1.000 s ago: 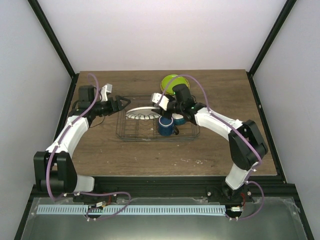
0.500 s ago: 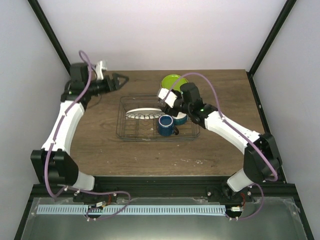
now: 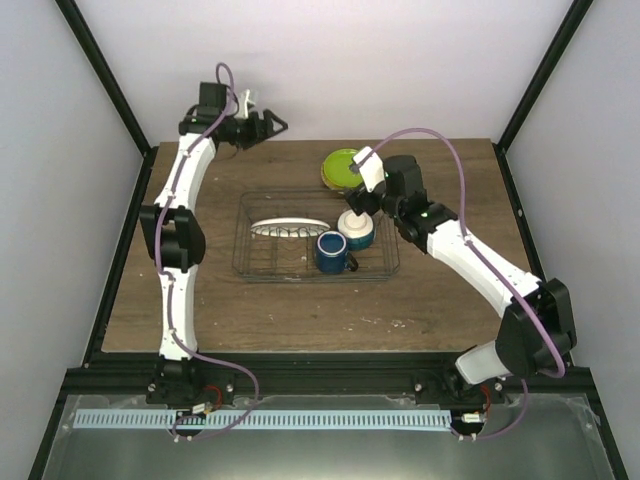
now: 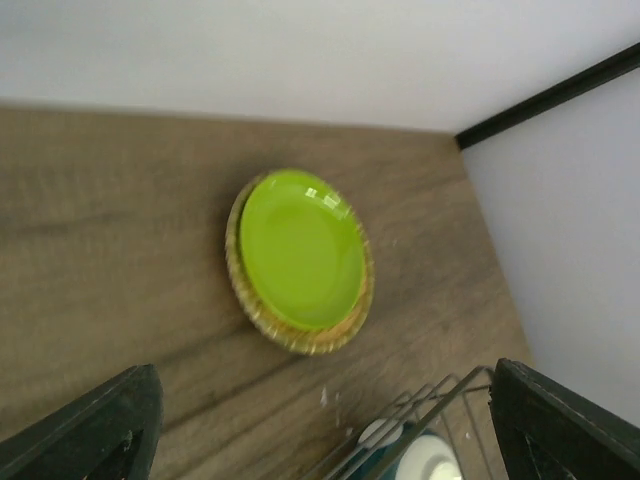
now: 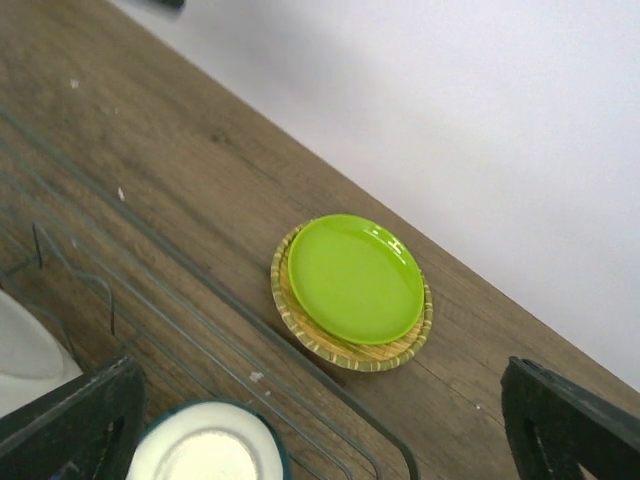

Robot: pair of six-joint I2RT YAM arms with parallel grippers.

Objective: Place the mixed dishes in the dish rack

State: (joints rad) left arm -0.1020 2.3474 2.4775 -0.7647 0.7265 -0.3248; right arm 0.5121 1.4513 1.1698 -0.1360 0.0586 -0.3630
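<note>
The lime-green plate (image 3: 340, 165) with its ribbed yellow-orange rim lies flat on the table behind the dish rack (image 3: 250, 270); it also shows in both wrist views (image 4: 300, 250) (image 5: 350, 278). In the wire rack the striped white plate (image 3: 290, 225) leans on edge, the dark blue mug (image 3: 330, 250) stands upright, and the cream bowl (image 3: 355, 228) (image 5: 205, 448) sits beside it. My right gripper (image 3: 358, 195) (image 5: 325, 400) hangs open and empty above the bowl. My left gripper (image 3: 275, 124) (image 4: 323, 400) is raised high by the back wall, open and empty.
The rack's far right corner (image 4: 440, 405) and rear wire (image 5: 250, 330) lie between the bowl and the green plate. The white back wall (image 3: 320, 70) and black frame posts (image 3: 530, 90) close in the table's rear and sides.
My right gripper opened, let go of the striped white plate in the rack and drew up and back. My left arm swung from beside the rack up toward the back wall.
</note>
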